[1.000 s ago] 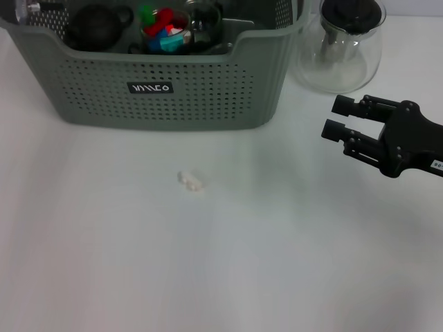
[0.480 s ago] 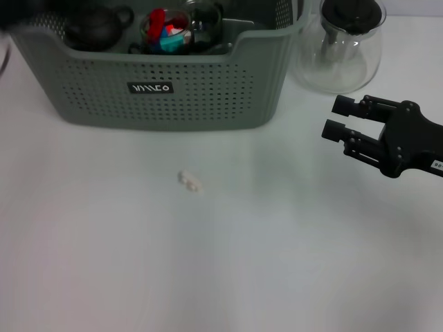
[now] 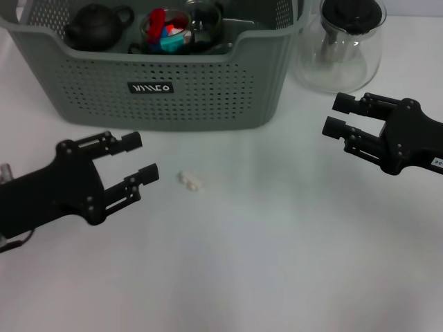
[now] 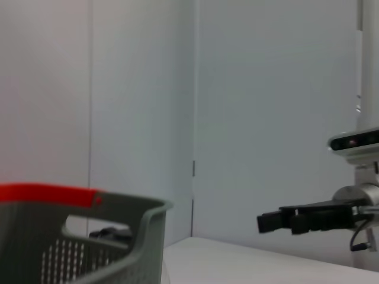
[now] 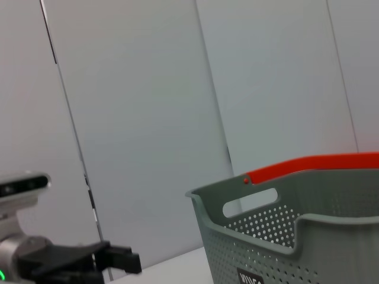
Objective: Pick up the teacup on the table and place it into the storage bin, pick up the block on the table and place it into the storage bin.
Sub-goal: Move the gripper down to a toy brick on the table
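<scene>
One storage bin (image 3: 166, 83), two open grippers: left (image 3: 138, 160), right (image 3: 334, 115)

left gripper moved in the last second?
Yes. It was out of the head view; now the left gripper sits open in front of the storage bin, left of the small white object.

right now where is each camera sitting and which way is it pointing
Head view: on the head, looking down at the table; left end effector, right end effector and storage bin show.
Left wrist view: low, facing across the bin's rim at the right end effector.
Right wrist view: low, facing the bin and the left end effector.
All three share the bin.
</scene>
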You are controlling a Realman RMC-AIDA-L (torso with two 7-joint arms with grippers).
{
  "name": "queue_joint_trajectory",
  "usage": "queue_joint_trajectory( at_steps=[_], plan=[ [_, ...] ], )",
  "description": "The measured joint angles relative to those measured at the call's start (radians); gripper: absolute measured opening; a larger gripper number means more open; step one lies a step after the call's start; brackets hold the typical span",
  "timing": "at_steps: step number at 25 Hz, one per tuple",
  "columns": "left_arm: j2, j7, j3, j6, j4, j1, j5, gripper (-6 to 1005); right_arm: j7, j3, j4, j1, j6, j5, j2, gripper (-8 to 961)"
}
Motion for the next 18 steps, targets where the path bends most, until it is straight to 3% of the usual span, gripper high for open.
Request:
queue_joint_trajectory(
  at_steps=[5, 10, 14, 18],
  plan=[
    [0.009, -0.039, 0.003, -0.195, -0.114, -0.050, 0.069, 443, 0.000, 0.002, 0.000, 0.000, 0.000, 0.000, 0.000, 505],
    [0.005, 0.115, 0.001, -0.413, -0.282, -0.115, 0.081, 416, 0.001, 0.006, 0.000, -0.001, 0.001, 0.000, -0.001, 505],
    [0.002, 0.187, -0.003, -0.497, -0.375, -0.155, 0.079, 395, 0.001, 0.007, 0.000, -0.004, 0.001, 0.000, -0.001, 505],
    [0.002, 0.243, -0.003, -0.526, -0.420, -0.171, 0.076, 438, 0.001, 0.013, 0.000, -0.005, 0.001, 0.000, -0.001, 505]
  ],
)
